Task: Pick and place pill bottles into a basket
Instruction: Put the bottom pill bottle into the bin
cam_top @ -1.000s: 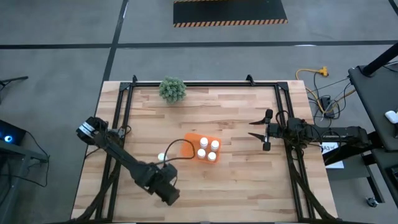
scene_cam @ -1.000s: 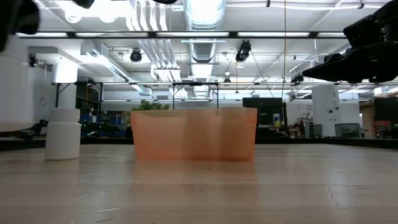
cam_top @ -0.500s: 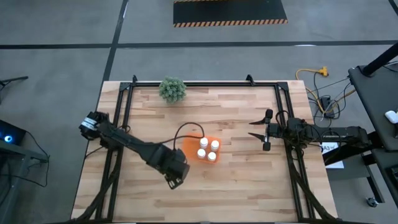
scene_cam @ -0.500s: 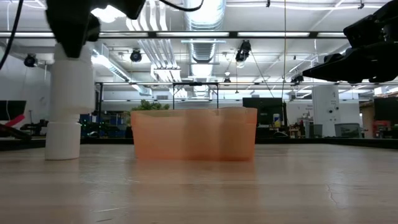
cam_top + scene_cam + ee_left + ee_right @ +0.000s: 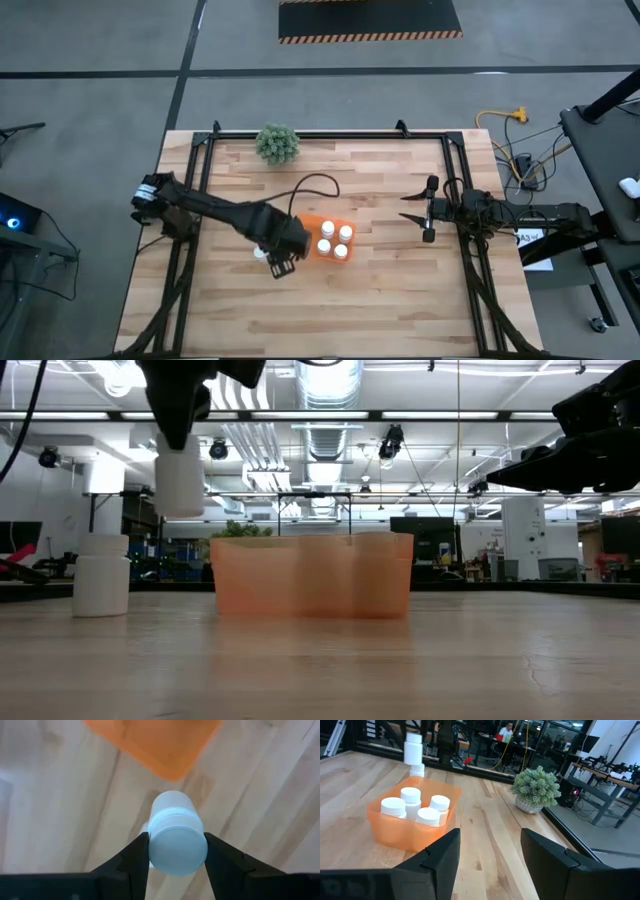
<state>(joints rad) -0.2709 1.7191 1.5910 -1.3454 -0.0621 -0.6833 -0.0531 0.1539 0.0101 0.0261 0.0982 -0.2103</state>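
My left gripper is shut on a white pill bottle, lifted above the table just left of the orange basket. The basket holds several white-capped bottles. One more bottle stands on its base on the table, left of the basket, near the held one. My right gripper is open and empty, hovering right of the basket. My left gripper pinches the bottle's capped top end between its two fingers, one on either side. The fingers come from above, pointing down. The bottle hangs upright below them, clear of the table.
A small green plant stands at the table's far edge, left of centre. Black rails run along the table's left, right and far sides. Bare wood lies in front of the basket toward the near edge.
My left gripper has carried the bottle from the table's near-left part toward the far edge and to the right, up beside the basket. The bottle stays upright and clear of the table. The bottle on the table has kept its place.
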